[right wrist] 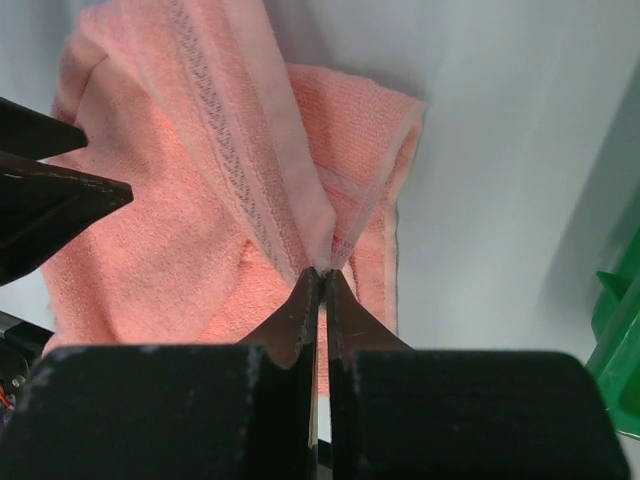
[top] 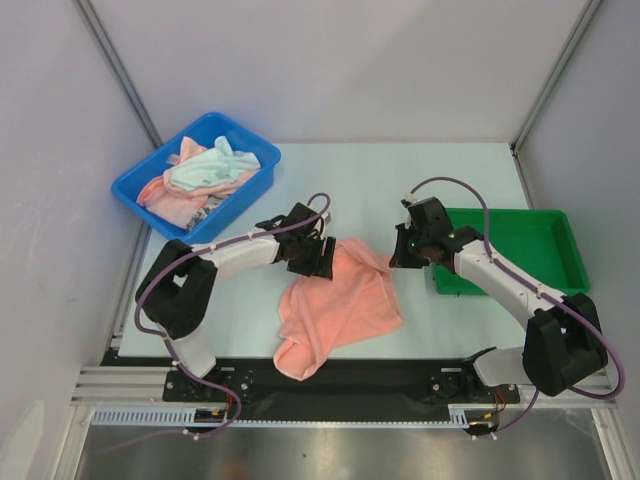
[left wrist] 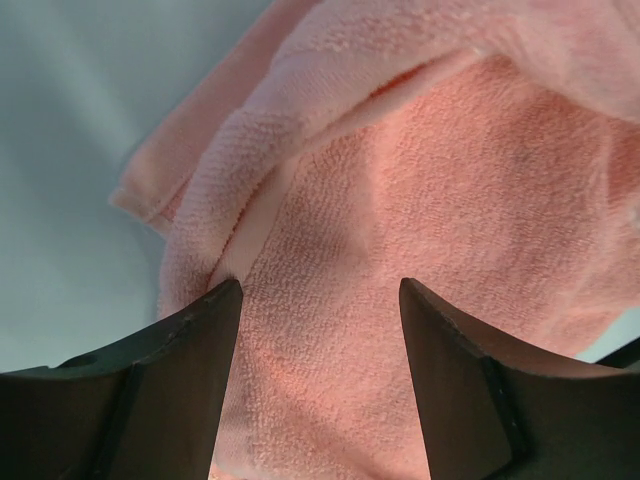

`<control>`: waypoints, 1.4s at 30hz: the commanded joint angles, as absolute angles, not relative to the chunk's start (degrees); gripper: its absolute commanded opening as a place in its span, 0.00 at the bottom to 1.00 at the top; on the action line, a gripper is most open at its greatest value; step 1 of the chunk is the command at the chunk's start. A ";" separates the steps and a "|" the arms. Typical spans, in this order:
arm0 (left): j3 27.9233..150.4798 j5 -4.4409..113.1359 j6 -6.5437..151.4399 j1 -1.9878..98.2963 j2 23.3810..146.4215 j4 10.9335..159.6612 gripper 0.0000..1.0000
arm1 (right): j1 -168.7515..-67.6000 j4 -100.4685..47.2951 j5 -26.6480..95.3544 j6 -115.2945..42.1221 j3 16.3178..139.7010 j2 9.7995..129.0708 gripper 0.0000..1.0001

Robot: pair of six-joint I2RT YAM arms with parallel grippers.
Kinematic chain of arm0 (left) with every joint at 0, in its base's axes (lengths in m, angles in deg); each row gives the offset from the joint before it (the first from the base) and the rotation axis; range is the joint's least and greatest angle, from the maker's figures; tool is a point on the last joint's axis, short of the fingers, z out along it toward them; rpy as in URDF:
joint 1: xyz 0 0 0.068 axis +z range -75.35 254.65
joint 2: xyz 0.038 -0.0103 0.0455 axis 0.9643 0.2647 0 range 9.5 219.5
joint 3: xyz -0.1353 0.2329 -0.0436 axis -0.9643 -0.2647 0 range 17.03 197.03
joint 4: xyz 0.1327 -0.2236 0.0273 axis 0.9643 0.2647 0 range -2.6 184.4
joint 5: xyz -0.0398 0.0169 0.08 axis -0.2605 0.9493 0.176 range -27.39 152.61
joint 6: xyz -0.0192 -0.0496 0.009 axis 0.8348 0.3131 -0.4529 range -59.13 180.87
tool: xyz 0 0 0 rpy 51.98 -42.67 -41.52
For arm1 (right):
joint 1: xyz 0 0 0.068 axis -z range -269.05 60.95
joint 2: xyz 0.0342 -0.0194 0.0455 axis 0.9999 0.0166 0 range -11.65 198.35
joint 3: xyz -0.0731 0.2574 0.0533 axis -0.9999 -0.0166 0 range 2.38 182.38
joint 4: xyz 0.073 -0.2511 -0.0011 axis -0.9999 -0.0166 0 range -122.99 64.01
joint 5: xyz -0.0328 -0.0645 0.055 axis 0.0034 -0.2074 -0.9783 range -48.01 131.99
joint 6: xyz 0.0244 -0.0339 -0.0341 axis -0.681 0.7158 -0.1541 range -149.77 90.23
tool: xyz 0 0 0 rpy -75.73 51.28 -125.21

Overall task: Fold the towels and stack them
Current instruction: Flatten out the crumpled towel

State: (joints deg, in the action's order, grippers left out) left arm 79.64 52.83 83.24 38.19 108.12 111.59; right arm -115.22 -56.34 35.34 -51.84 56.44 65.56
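A salmon-pink towel [top: 340,305] lies rumpled on the table between the two arms, one end hanging toward the near edge. My left gripper [top: 316,255] sits at its upper left corner with jaws spread wide, the pink towel [left wrist: 420,190] lying loose between and beyond them, not pinched. My right gripper [top: 398,258] is shut on the towel's upper right corner, and the pinched hem [right wrist: 325,262] rises to the fingertips [right wrist: 312,290] in the right wrist view. More towels [top: 205,175], pink and pale mint, are heaped in the blue bin.
The blue bin [top: 135,190] stands at the back left. A green tray [top: 560,240] sits at the right, beside my right arm; its edge [right wrist: 620,330] shows in the right wrist view. White walls enclose the table on three sides.
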 commanded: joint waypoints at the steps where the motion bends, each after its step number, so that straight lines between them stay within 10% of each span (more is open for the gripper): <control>1: 79.61 54.77 80.73 38.18 108.19 105.86 0.70 | -115.94 -54.21 36.11 -52.27 55.64 63.59 0.00; 21: 88.13 61.29 74.67 39.23 114.78 107.35 0.70 | -116.91 -52.54 34.61 -50.16 56.08 64.20 0.00; 24: 89.80 62.08 74.41 39.32 116.89 108.40 0.53 | -116.74 -50.61 34.35 -49.81 56.16 64.55 0.00; 25: 90.50 62.17 74.23 39.32 117.25 109.02 0.29 | -116.56 -49.99 34.09 -49.90 56.25 65.25 0.00; 28: 94.45 67.15 73.09 39.32 116.90 114.36 0.01 | -115.51 -46.31 32.77 -49.29 58.17 66.92 0.00; 33: 103.25 82.89 74.40 37.05 106.21 128.51 0.00 | -113.75 -49.27 36.00 -48.05 68.02 75.71 0.00; 39: 85.52 72.38 85.90 26.09 100.20 121.98 0.05 | -111.99 -54.38 39.36 -48.49 62.77 75.90 0.00; 42: 80.41 64.39 90.56 20.43 100.90 115.82 0.31 | -109.27 -55.52 40.67 -47.27 59.78 74.76 0.00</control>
State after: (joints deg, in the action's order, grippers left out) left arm 85.37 72.61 83.02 25.16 97.61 120.24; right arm -111.59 -51.97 37.81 -48.93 62.16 76.62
